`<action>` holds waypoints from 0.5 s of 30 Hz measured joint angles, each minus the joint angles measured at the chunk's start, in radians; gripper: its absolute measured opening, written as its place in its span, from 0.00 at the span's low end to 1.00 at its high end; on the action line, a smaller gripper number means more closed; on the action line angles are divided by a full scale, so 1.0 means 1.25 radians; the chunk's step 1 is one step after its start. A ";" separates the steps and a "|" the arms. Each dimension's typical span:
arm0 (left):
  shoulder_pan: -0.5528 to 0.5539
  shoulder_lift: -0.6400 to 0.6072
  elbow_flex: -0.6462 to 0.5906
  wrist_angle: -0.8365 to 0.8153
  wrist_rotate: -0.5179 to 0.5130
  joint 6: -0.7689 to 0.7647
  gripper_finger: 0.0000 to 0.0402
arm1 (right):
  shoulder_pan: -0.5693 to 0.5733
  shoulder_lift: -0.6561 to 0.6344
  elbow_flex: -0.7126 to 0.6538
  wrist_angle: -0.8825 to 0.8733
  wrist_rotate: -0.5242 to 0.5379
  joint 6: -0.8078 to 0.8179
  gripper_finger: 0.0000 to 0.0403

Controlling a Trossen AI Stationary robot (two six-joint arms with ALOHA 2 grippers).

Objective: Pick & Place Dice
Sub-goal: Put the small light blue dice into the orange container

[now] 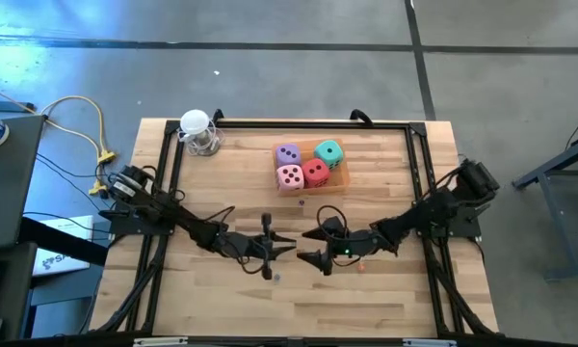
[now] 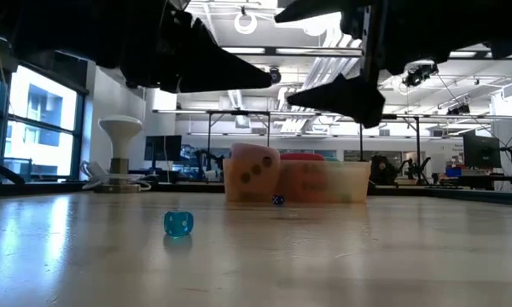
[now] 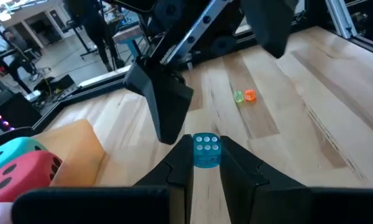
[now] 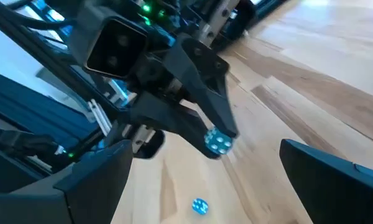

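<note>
Four chunky dice sit in a shallow orange tray point(image 1: 340, 180) at the table's far middle: purple point(image 1: 287, 154), teal point(image 1: 328, 151), pink point(image 1: 290, 176) and red point(image 1: 315, 173). No gripper touches them. My left gripper point(image 1: 287, 243) is at mid-table, nearer than the tray, and is shut on a tiny translucent blue cube point(image 3: 205, 151) with white pips. My right gripper point(image 1: 313, 245) faces it tip to tip, wide open, one finger point(image 3: 165, 109) on either side of the left fingertips, touching nothing. The low view shows the pink die point(image 2: 253, 173) and the tray, with both grippers above the table. My left gripper pinches the tiny blue cube point(image 4: 217, 142) by two opposite faces between its two fingertips point(image 3: 181, 155). The fingers point toward the table's right. The cube is lifted clear of the wood, and hardly any of it shows beyond the tips.
A second tiny blue cube point(image 2: 178, 223) lies on the wood below the grippers, toward the near edge. A dark blue bead point(image 1: 302, 202) lies just in front of the tray. Orange and green beads point(image 3: 244, 96) lie under the right arm. A white-topped object point(image 1: 198, 131) stands at the far left.
</note>
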 joint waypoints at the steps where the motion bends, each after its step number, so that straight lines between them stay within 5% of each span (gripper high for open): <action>1: 0.000 0.000 0.001 -0.001 0.000 -0.001 0.12 | -0.004 0.009 0.001 0.014 -0.001 -0.002 0.99; 7: 0.004 0.000 0.004 -0.005 0.000 -0.020 0.12 | -0.041 0.037 0.000 0.025 -0.039 0.050 0.94; 15: 0.015 0.000 0.004 -0.015 -0.001 -0.035 0.12 | -0.060 0.037 0.000 0.027 -0.073 0.053 0.72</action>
